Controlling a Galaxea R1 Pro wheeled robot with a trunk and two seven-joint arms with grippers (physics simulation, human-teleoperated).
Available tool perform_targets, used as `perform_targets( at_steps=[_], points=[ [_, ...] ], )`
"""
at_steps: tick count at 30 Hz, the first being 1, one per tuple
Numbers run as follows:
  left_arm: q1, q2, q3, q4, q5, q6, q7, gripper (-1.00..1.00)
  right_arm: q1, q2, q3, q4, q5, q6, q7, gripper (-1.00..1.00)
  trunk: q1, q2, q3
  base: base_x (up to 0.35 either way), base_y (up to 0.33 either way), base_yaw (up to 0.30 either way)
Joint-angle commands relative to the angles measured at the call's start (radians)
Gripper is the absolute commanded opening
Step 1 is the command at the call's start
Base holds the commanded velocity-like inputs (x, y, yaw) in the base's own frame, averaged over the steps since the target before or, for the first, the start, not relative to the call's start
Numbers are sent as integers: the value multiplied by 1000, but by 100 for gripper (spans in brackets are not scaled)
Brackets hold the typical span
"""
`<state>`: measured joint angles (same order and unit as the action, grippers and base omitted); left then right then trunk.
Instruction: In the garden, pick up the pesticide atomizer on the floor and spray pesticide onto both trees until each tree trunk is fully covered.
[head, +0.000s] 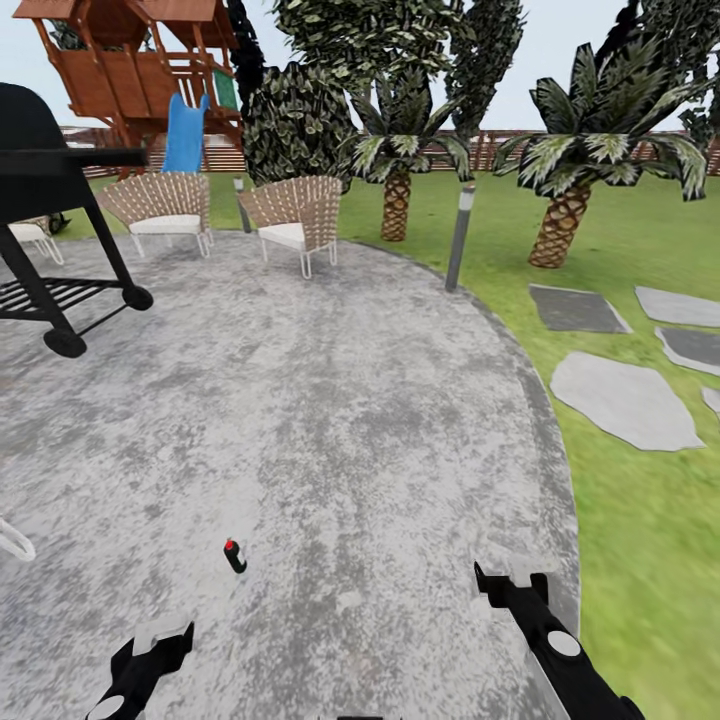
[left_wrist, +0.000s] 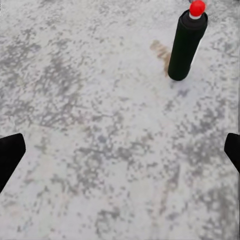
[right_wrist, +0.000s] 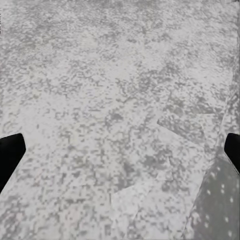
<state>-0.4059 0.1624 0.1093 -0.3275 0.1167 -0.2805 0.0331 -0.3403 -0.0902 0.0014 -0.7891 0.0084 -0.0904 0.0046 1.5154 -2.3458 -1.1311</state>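
The pesticide atomizer (head: 234, 556), a small black bottle with a red cap, stands upright on the grey paving just ahead of my left gripper (head: 160, 634). In the left wrist view the atomizer (left_wrist: 186, 46) stands beyond and to one side of the open left gripper (left_wrist: 120, 155), with nothing between the fingers. My right gripper (head: 506, 574) hovers over bare paving near the patio's right edge. It is open and empty in the right wrist view (right_wrist: 120, 155). Dark leafy crowns (head: 400, 40) rise at the back; the palm trunks are visible.
A black grill (head: 50, 200) stands at the left, two wicker chairs (head: 295, 215) behind it, and a wooden playset (head: 140, 70) beyond. A grey bollard (head: 459, 240) marks the patio's far edge. Two short palms (head: 560, 220) and stepping stones (head: 620, 400) sit on the lawn (head: 650, 540) to the right.
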Motion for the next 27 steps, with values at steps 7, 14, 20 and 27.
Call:
perform_targets(
  at_steps=[7,14,20,27],
  points=[
    [-1,1,-4,0,11,0,-1,100,0,0,0,1,1,-3,0,100,0,0,-1,252,-236,265],
    [-3,1,-6,-21,11,67,-9,100,0,0,1,1,1,-3,0,100,0,0,-2,257,-231,182],
    [-4,-1,-7,-33,10,71,-10,100,0,0,2,2,1,-3,0,100,0,0,-2,260,-232,24],
    [-4,0,-5,-36,10,63,-9,100,0,1,3,2,1,-3,0,100,0,0,-2,270,-224,93]
  ],
)
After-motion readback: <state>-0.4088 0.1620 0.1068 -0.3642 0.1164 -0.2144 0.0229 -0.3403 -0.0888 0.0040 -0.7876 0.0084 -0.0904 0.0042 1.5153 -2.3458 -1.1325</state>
